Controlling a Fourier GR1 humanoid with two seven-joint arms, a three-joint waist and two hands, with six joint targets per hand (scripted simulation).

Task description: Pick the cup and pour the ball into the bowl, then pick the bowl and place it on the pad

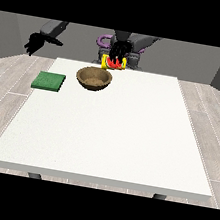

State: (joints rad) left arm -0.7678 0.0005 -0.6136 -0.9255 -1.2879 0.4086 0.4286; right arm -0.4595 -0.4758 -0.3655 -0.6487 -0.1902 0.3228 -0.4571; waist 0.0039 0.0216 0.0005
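a: so the hand at the view's right is curling its fingers round the cup, holding it up just past the far rim of the bowl. can't make out the ball.

b: and the other hand is hanging open, far left, holding nothing. the pad is sitting left of the bowl.

a: my worry: the cup looks beyond the rim, so tipping now might be sending the ball onto the table.

We see a bare test room — grey walls, pale plank floor, one large white table — more lab than home.
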